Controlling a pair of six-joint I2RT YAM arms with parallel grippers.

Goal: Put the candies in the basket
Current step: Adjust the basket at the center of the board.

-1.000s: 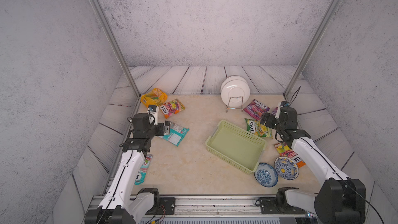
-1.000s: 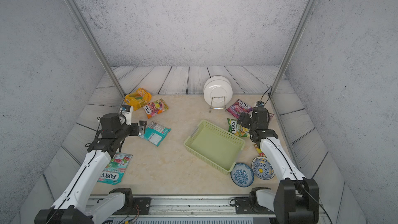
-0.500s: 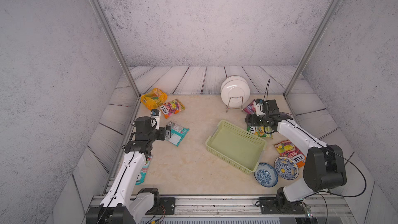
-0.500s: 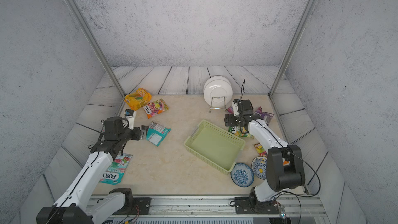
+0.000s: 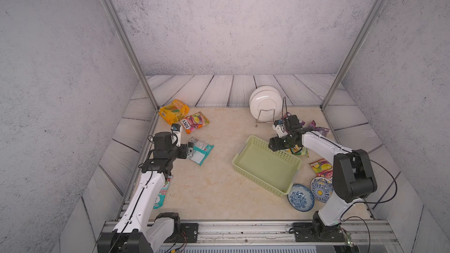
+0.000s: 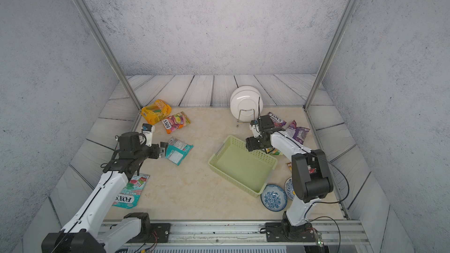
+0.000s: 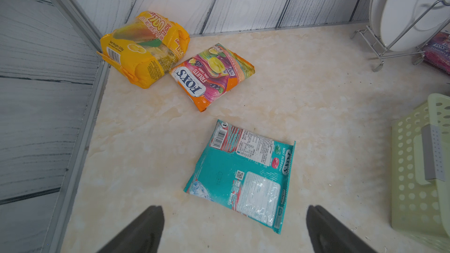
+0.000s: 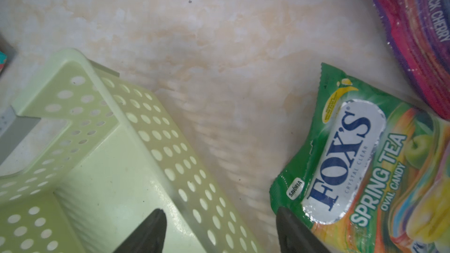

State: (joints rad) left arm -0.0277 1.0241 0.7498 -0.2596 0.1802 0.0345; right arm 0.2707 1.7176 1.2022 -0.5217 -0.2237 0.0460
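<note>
While the right gripper (image 8: 219,209), jaws apart, straddles a wall of the pale yellow-green perforated plastic basket (image 5: 258,180), the left gripper (image 7: 235,209) hangs open beside a glossy teal candy packet (image 7: 241,174) on the table (image 5: 214,191), likely its next pinch.

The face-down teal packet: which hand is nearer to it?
Left. The left hand is at the edge of the teal packet, open toward it; the right hand is far off, at the wall of the basket.

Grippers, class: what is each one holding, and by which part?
Nothing is held: left gripper open near the teal packet; right gripper straddles the basket wall, unclamped.
</note>
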